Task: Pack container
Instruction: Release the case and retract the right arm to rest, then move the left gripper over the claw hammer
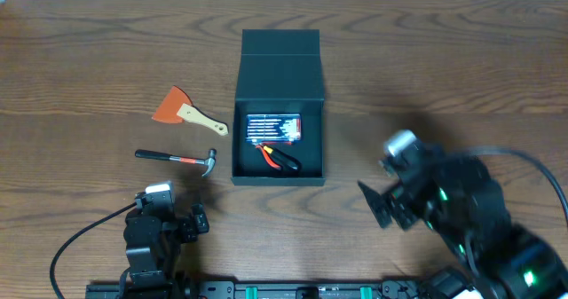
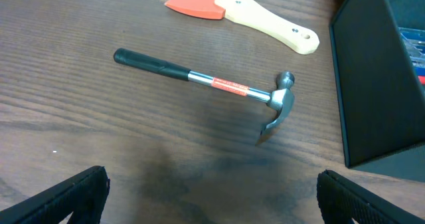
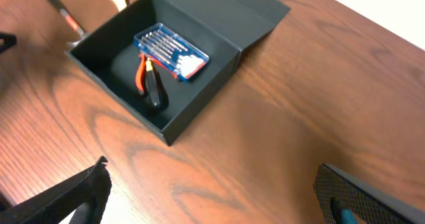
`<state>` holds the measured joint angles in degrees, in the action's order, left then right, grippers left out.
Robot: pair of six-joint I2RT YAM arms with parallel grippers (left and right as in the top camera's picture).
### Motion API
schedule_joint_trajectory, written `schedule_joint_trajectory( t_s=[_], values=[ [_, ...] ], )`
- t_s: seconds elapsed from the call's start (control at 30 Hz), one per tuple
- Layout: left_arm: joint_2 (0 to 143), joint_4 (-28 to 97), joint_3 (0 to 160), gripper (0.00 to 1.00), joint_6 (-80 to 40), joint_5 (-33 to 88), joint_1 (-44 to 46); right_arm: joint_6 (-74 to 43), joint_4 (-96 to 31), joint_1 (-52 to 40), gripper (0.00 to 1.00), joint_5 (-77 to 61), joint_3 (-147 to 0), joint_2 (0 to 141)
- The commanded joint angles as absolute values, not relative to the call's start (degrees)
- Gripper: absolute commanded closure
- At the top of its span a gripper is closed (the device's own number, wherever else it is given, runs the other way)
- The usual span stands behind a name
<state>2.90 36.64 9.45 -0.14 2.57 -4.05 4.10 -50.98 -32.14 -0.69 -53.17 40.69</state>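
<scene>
Two items sit in the container [image 1: 280,180] (lid [image 1: 280,55] open): bit case [image 1: 273,128], pliers [image 1: 280,159].

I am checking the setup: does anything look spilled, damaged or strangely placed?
Nothing stands out. The container stands open with the blue bit case and pliers inside; the hammer and orange scraper lie flat beside it, no damage visible.

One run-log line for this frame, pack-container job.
square black cardboard container: lid open | inside: blue bit case, red-handled pliers | outside: black-handled hammer, orange wood-handled scraper | left gripper: open, empty | right gripper: open, empty
</scene>
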Motion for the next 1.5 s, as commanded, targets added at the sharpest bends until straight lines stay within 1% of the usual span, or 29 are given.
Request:
schedule_joint_trajectory(
  t_s=[0.0, 0.17, 0.53, 1.1, 1.27, 1.47],
  values=[
    [3.0, 36.8, 8.9, 0.01, 0.2, 1.9, -3.9, -3.5, -49.2, -31.8, 0.01, 0.2, -46.5, 34.6],
    [3.0, 36.8, 8.9, 0.02, 0.2, 1.9, -3.9, -4.7, -46.4, -31.8, 0.01, 0.2, -42.2, 28.8],
    [3.0, 36.8, 8.9, 0.01, 0.2, 1.9, -3.9, -4.7, -46.2, -31.8, 0.01, 0.2, -42.2, 28.8],
    [3.4, 36.8, 8.9, 0.01, 0.2, 1.9, -3.9, -4.7, -54.2, -31.8, 0.01, 0.2, -42.2, 28.8],
    [10.5, 36.8, 12.8, 0.01, 0.2, 1.9, -3.9, -4.7, -56.6, -31.8, 0.01, 0.2, -42.2, 28.8],
    [24.5, 35.5, 25.8, 0.02, 0.1, 3.8, -3.9, -4.7, -57.1, -31.8, 0.01, 0.2, -42.2, 28.8]
  ],
)
